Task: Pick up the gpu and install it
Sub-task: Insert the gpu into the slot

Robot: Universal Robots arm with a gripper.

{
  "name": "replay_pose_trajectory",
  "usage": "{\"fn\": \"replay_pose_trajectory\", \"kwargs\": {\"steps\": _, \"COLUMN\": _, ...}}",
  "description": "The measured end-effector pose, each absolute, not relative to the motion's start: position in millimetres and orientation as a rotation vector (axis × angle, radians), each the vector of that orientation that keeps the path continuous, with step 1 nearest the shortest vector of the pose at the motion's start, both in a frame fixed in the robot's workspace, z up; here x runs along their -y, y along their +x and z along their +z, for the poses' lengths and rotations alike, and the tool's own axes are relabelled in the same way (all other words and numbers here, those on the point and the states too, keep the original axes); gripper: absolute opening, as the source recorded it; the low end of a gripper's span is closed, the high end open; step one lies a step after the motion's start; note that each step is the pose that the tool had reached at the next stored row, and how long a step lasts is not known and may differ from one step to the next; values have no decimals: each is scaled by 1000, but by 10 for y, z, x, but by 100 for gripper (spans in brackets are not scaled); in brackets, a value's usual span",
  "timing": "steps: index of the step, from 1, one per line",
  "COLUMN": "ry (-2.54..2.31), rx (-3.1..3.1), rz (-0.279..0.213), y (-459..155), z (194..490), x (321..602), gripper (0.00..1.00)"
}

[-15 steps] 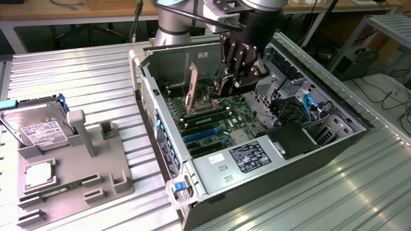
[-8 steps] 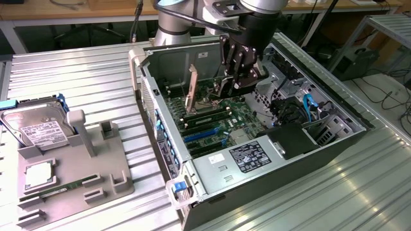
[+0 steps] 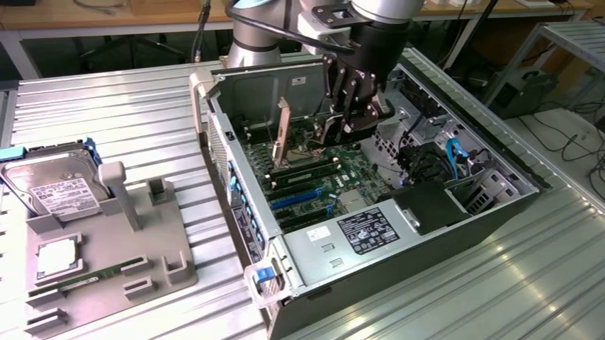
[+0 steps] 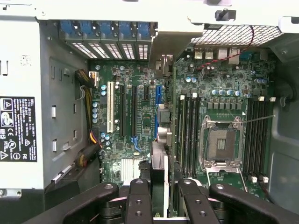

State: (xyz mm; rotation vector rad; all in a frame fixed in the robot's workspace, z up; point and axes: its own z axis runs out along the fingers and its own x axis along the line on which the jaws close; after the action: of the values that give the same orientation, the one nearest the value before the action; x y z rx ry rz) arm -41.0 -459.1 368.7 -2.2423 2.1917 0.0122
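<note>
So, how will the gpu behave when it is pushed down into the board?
The gpu sits on edge between the fingers of the gripper, so it is probably stiff along its length. It may tilt sideways if pushed off-centre. Being so thin, it could bend or crack under a hard push. It looks light for its size.

Open black-and-grey metal PC tower case (image 3: 492,152) lying on its side on the ribbed metal table (image 3: 113,113). Inside the case: green motherboard (image 4: 140,93) with empty CPU socket (image 4: 223,144), grey power supply box with white label (image 3: 364,234). Well apart from the case, towards the exterior view's left: grey plastic parts holder (image 3: 123,262), carrying silver hard drive with white label (image 3: 57,191) and narrow green memory stick (image 3: 85,281).
</note>
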Motion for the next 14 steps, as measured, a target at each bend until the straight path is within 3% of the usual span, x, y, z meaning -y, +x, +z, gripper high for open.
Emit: {"fn": "replay_pose_trajectory", "kwargs": {"steps": 14, "ry": -2240, "rx": -2190, "rz": 6, "y": -431, "z": 3492, "x": 4590, "gripper": 27}}
